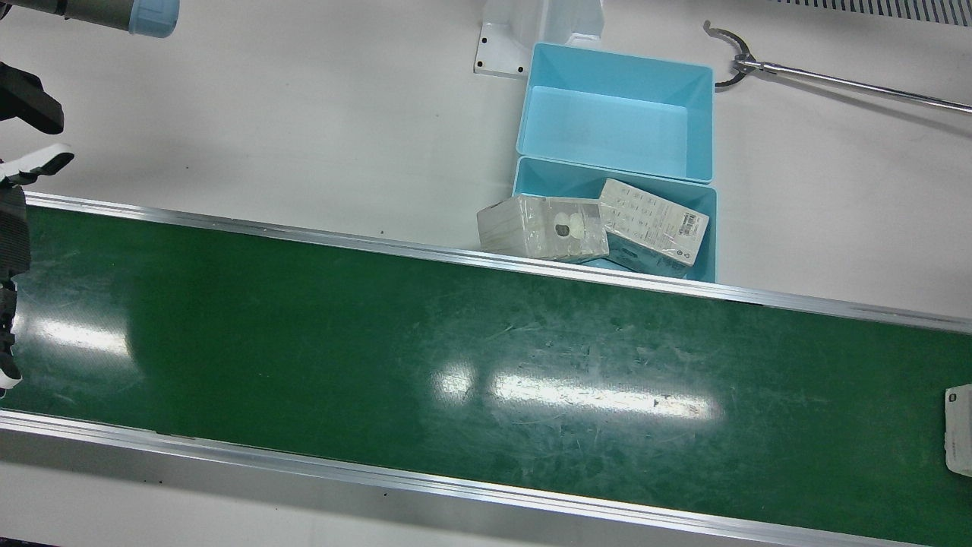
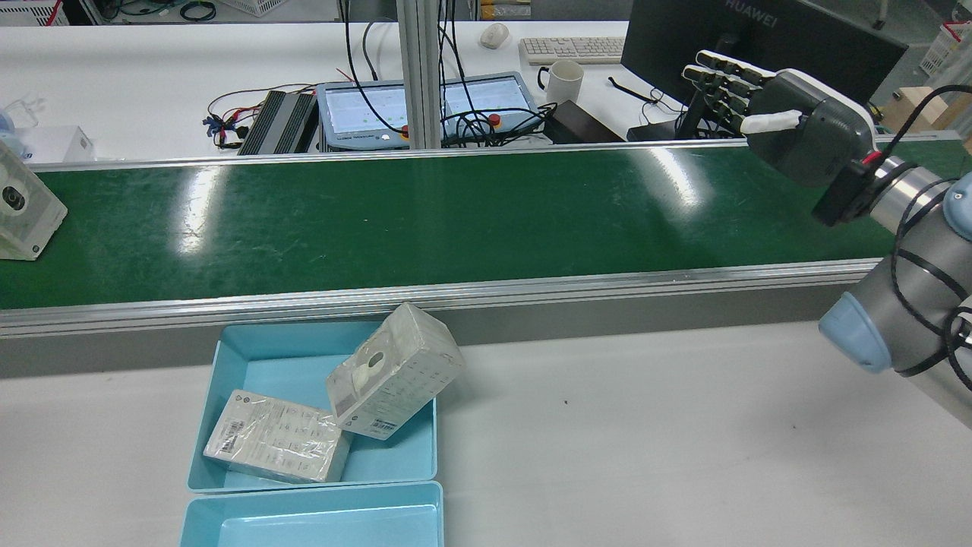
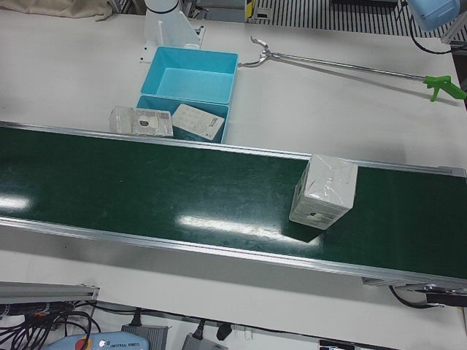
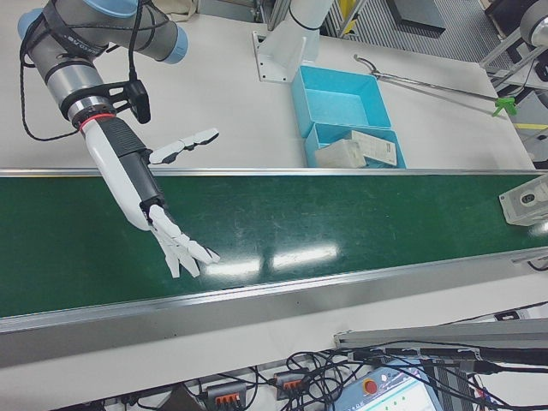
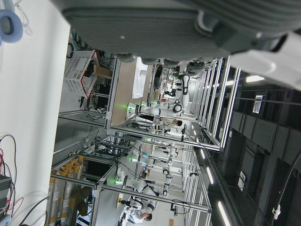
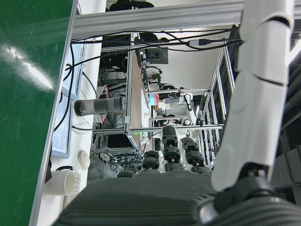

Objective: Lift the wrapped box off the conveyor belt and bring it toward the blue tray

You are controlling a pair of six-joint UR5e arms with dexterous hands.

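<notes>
A wrapped box [image 3: 325, 191] stands on the green conveyor belt [image 3: 182, 189], on the robot's left half. It also shows at the rear view's left edge [image 2: 23, 201], at the right-front view's right edge [image 4: 527, 199] and at the front view's right edge [image 1: 958, 429]. My right hand [image 4: 141, 184] is open and empty, fingers spread, above the belt's other end, far from the box; the rear view shows it too [image 2: 790, 114]. My left hand [image 5: 178, 28] shows only in its own view, held high with nothing in it. The blue tray [image 1: 706, 228] sits beside the belt.
The blue tray holds one wrapped box lying flat [image 2: 277, 437], and another [image 2: 395, 372] leans on its rim. A second blue tray [image 1: 615, 114], empty, sits behind it. A long reacher tool [image 3: 343, 65] lies on the white table. A monitor and mug stand beyond the belt.
</notes>
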